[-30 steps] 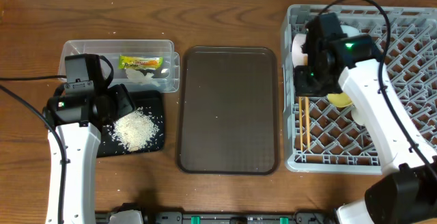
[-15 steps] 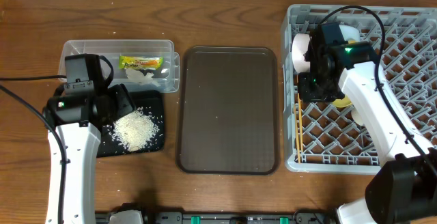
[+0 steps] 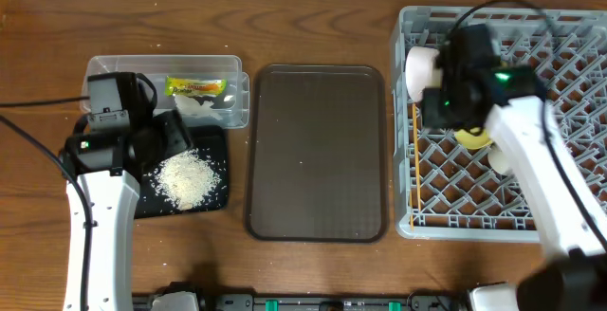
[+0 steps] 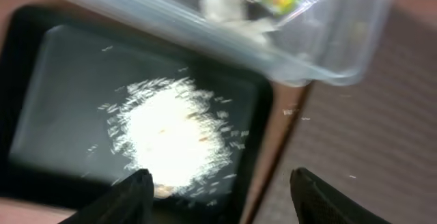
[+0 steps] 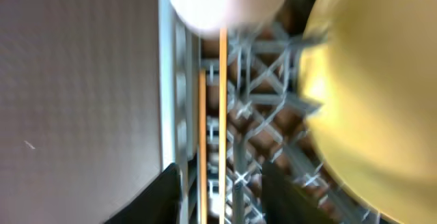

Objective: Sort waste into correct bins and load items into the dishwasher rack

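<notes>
You will find the chopsticks [image 3: 415, 173] in the rack [image 3: 579, 64] along its left wall, long axis front-to-back, just below the right gripper [image 5: 222, 183], jaws parted and empty; well left of the rack, the left gripper [image 4: 229, 197], likewise parted and empty, hangs over rice [image 3: 190, 180] in the black tray [image 3: 152, 202], with wrapper [image 3: 195, 86] and tissue [image 3: 197, 105] in the tub [image 3: 123, 64].

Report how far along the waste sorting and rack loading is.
Done: green-and-orange snack wrapper and crumpled white tissue lie in the clear plastic tub; white rice grains sit on the flat black tray; the wooden chopsticks, round yellow plate and white bowl are in the grey dishwasher rack. In hand: nothing; left gripper and right gripper are open. Left: nothing visible outside; probably finished.
</notes>
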Controlling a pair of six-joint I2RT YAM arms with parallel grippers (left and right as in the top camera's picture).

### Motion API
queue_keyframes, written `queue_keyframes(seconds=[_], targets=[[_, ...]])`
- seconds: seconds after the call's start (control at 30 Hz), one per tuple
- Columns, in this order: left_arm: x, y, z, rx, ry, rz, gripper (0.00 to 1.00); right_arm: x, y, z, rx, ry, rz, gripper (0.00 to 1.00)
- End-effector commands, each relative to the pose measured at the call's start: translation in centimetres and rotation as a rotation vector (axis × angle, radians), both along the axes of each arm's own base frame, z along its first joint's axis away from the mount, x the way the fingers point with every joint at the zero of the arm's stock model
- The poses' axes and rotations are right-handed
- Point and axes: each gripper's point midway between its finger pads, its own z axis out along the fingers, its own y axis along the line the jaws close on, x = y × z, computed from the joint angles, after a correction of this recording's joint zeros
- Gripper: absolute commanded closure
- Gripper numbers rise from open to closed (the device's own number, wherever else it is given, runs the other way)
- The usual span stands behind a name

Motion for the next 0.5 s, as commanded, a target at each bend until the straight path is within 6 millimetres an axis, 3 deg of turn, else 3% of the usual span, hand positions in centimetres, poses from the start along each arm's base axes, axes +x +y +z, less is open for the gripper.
queue_keyframes(seconds=[0.0, 0.07, 0.17, 0.33, 0.47], targets=[[0.8, -3.2, 0.6, -0.051, -0.056, -0.182, 0.32, 0.4, -1.7, 4.1, 0.036, -0.144, -0.036, 0.56], [1.1, -4.4, 0.8, -0.033, -0.073, -0.250, 0.33, 0.5, -2.7, 5.3, 0.044, -0.188, -0.048, 0.51], [0.8, -5.1, 0.5, 0.024, -0.052, -0.281, 0.33, -0.1, -4.7, 6.0, 0.037, -0.200, -0.093, 0.35], [-1.8, -4.2, -0.9, 0.086, 0.077, -0.255, 0.32, -1.9, -5.8, 5.7, 0.050, -0.147, -0.101, 0.11], [-3.8, -4.0, -1.6, 0.077, 0.159, -0.253, 0.32, -3.3, -5.8, 5.8, 0.046, -0.125, -0.102, 0.01]])
